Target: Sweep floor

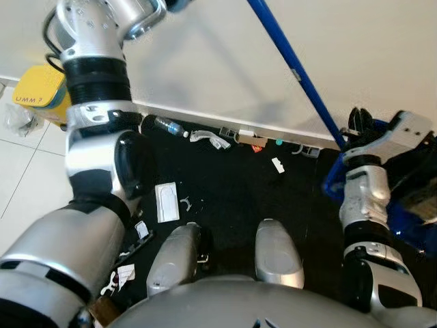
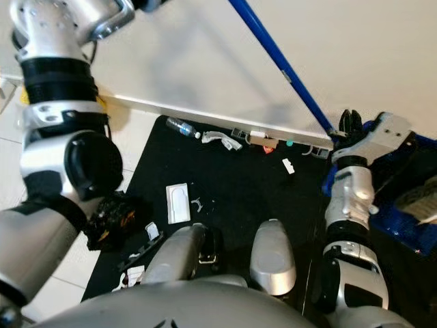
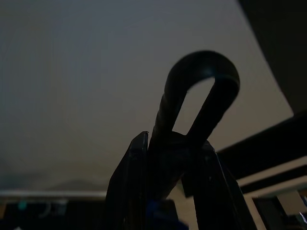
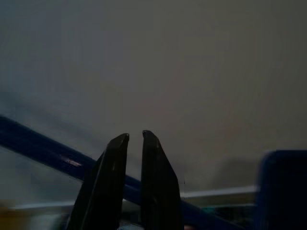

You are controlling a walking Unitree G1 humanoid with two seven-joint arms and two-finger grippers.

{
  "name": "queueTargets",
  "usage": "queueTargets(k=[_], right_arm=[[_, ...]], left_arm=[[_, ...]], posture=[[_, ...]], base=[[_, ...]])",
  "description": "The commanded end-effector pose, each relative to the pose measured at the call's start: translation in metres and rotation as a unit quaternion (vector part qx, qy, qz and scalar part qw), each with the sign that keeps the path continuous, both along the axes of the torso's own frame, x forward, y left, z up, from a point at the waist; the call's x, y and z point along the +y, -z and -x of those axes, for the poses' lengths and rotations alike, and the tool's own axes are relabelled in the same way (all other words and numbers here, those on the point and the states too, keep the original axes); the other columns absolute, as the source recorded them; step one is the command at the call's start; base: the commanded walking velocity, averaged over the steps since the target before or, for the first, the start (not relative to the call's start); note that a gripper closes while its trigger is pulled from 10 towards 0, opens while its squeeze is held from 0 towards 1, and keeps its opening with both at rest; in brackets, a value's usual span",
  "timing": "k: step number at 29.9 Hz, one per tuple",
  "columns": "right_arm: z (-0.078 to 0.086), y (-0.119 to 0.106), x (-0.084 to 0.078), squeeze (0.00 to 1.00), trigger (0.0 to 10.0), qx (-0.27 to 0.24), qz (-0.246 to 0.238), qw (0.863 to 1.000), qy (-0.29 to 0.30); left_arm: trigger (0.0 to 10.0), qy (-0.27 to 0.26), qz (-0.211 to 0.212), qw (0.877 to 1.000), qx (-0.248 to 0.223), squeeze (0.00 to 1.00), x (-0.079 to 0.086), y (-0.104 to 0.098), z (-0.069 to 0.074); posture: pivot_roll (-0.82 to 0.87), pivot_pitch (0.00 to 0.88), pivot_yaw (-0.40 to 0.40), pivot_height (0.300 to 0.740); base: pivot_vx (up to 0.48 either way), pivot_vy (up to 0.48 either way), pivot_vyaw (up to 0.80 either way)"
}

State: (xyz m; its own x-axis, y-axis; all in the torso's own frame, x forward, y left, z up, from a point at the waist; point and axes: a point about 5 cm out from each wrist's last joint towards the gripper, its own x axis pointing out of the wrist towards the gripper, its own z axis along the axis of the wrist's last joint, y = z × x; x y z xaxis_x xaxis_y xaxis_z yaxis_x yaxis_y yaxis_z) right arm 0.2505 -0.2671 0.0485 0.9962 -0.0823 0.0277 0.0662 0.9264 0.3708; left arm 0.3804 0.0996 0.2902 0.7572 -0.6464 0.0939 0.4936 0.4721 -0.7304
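Gripping the broom handle (image 1: 293,65), my left gripper (image 3: 168,191) pinches its looped top, while my right gripper (image 4: 130,143), fingers nearly pressed together, sits low beside the dustpan (image 2: 403,198). Litter (image 1: 167,201) dots the black mat (image 1: 232,184) along the wall.

Black mat (image 1: 232,198) on pale tiled floor (image 1: 20,178), abutting the white wall. Along the mat's wall edge lie a plastic bottle (image 1: 169,126) and small litter (image 1: 249,139). A white packet (image 1: 166,201) lies near its left edge.

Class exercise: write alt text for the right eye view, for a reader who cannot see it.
A humanoid robot looks down at a black mat strewn with litter along a white wall: a plastic bottle, wrappers, a white packet. Its right gripper is near a blue broom handle beside a blue dustpan.
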Motion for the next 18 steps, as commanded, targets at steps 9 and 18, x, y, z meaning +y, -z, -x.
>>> queueTargets(k=[9,18], right_arm=[[0.042,-0.013,0.012,0.0,10.0,-0.05,-0.095,0.979,-0.171],[0.078,0.001,0.031,0.0,10.0,0.023,-0.082,0.966,-0.246]], left_arm=[[10.0,-0.055,-0.009,0.998,0.042,0.0,0.009,0.021,-0.011],[10.0,-0.101,-0.027,0.992,0.075,0.0,0.014,0.031,-0.021]], posture=[[-0.06,0.0,0.113,0.74],[-0.07,0.0,0.11,0.74]], base=[[0.0,0.0,0.0],[0.0,0.0,0.0]])
